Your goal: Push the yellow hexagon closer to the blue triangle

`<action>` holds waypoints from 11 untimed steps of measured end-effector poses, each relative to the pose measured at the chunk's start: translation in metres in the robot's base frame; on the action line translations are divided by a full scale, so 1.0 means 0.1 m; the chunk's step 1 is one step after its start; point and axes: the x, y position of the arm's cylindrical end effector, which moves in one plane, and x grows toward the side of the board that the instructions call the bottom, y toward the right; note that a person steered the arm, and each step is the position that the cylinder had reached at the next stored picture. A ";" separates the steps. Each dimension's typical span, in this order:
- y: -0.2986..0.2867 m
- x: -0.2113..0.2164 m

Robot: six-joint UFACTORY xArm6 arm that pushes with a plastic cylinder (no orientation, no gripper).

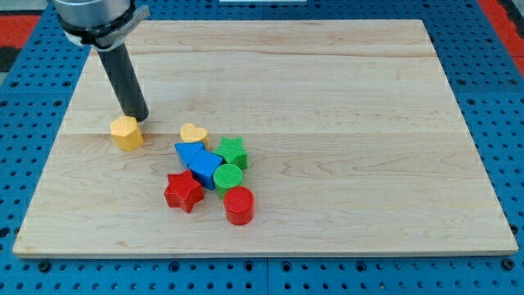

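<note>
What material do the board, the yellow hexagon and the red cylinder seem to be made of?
The board looks like pale unvarnished wood: grain lines and plank seams show, with little shine. The yellow hexagon, just below my tip, looks like matte plastic or painted wood; I cannot tell which. The red cylinder shows fine ridges on top, perhaps 3D-printed plastic.

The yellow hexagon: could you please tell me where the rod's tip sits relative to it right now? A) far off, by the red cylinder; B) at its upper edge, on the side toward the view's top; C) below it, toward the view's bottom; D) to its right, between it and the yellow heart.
B: my tip meets the top edge of the yellow hexagon, well left of the yellow heart.
</note>
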 end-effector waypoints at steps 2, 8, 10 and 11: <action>-0.59 0.03; 0.05 0.65; 0.42 0.82; 0.22 0.82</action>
